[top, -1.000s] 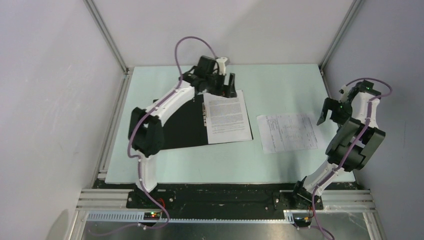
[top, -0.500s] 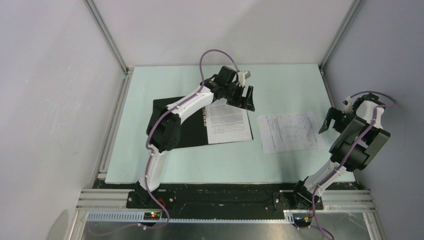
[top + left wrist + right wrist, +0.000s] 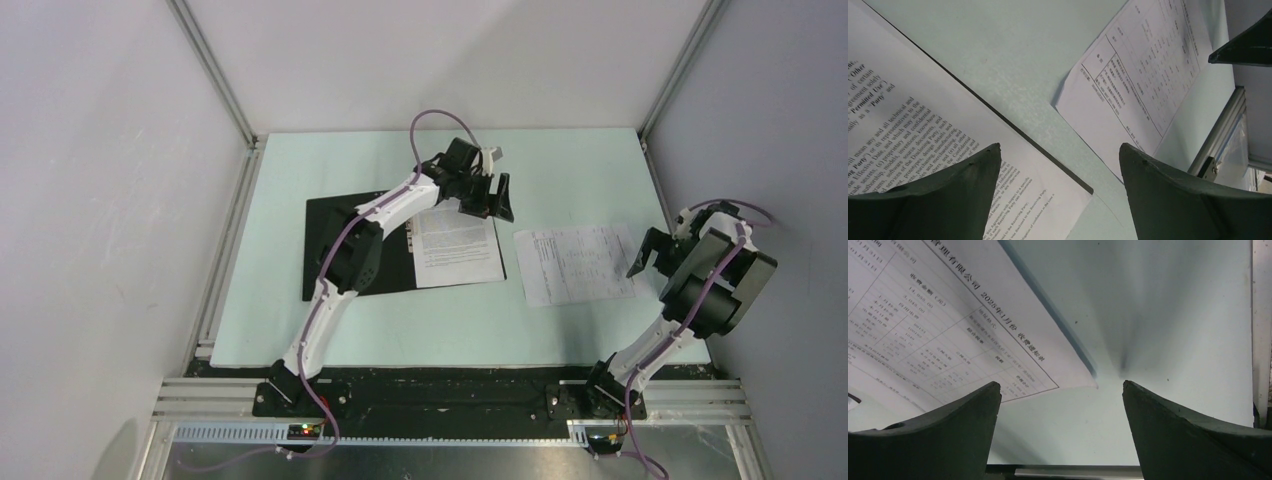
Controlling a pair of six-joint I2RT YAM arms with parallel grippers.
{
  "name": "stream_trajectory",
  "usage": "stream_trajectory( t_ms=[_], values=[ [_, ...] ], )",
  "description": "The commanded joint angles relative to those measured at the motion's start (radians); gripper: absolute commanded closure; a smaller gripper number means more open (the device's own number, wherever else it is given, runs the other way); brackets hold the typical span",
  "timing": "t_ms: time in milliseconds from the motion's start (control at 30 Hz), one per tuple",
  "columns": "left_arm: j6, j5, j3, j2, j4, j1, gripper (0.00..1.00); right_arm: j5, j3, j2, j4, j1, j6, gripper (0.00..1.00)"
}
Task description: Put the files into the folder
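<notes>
The left arm (image 3: 352, 255) crosses the open folder (image 3: 322, 225) and hides part of its left half. The left gripper (image 3: 492, 208) covers the top right corner of the sheet (image 3: 457, 250) lying inside. From above, print on the loose sheet (image 3: 577, 265) is too small to read. In the right wrist view it runs off the left and top edges, seemingly blurred there.

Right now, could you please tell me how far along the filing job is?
Done: the folder lies open with one text sheet on its right half. In hand: nothing; left end effector and right end effector are open and empty. Left: the tabulated sheet lies on the table outside the folder.
</notes>
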Motion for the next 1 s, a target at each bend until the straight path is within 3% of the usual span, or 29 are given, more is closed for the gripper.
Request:
stream_trajectory(
  t_ms=[0, 300, 600, 833, 967],
  values=[
    [-0.025, -0.018, 0.072, 0.020, 0.014, 0.004, 0.08, 0.018, 0.001, 0.036, 0.045, 0.008, 0.020, 0.04],
    [-0.076, 0.030, 0.084, 0.064, 0.033, -0.002, 0.08, -0.147, 0.001, 0.125, 0.004, 0.002, 0.036, 0.08],
    [-0.104, 0.065, 0.026, 0.011, 0.034, -0.001, 0.08, -0.325, 0.001, 0.143, 0.041, -0.010, 0.044, 0.20],
    [-0.101, 0.069, 0.007, -0.018, 0.034, -0.001, 0.08, -0.464, 0.000, 0.171, 0.064, -0.016, 0.053, 0.36],
    [-0.098, 0.069, -0.007, -0.028, 0.034, -0.001, 0.08, -0.564, -0.007, 0.168, 0.077, -0.021, 0.049, 0.38]
  ],
)
